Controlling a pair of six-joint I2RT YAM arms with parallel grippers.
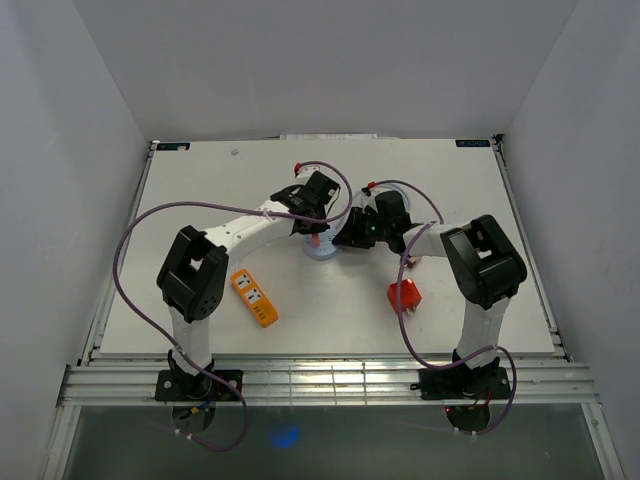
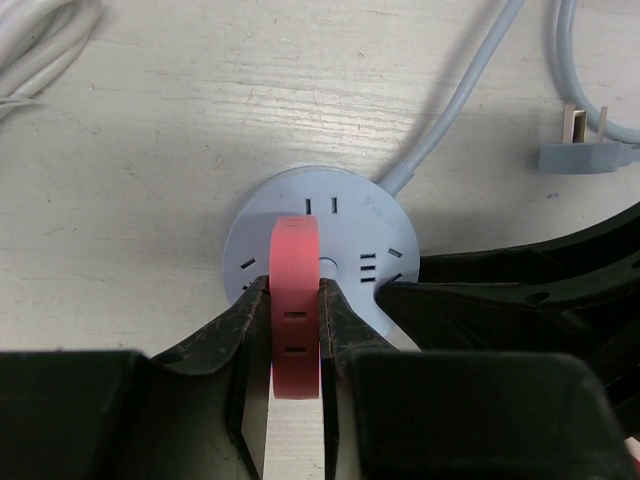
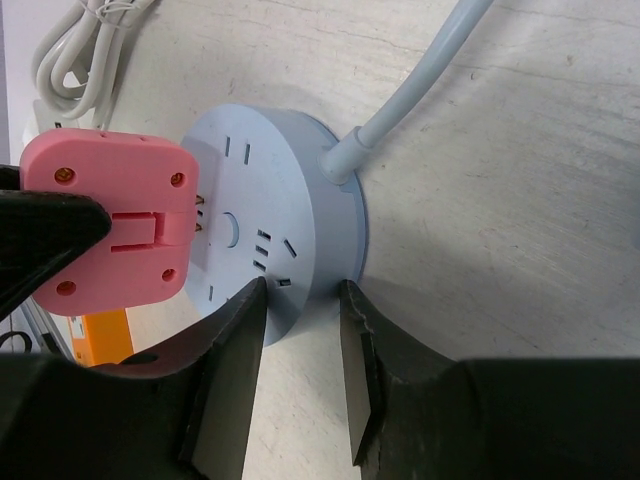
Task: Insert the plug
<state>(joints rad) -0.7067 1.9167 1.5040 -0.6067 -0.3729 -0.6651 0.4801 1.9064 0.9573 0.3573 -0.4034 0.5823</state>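
A round pale blue socket [image 1: 321,250] lies at the table's middle, its cable running off to the right. My left gripper [image 1: 312,226] is shut on a pink plug [image 2: 296,300] and holds it on edge over the socket's face [image 2: 345,210]. In the right wrist view the pink plug [image 3: 110,220] stands against the socket [image 3: 290,190], with its brass prongs showing a little at the face. My right gripper [image 3: 298,292] is shut on the socket's rim, one finger on its top face and one at its side.
A red adapter [image 1: 404,296] lies front right, and an orange power strip [image 1: 255,298] front left. The socket's grey cable plug [image 2: 585,150] lies to the right. A coiled white cable [image 3: 85,50] lies beyond the socket.
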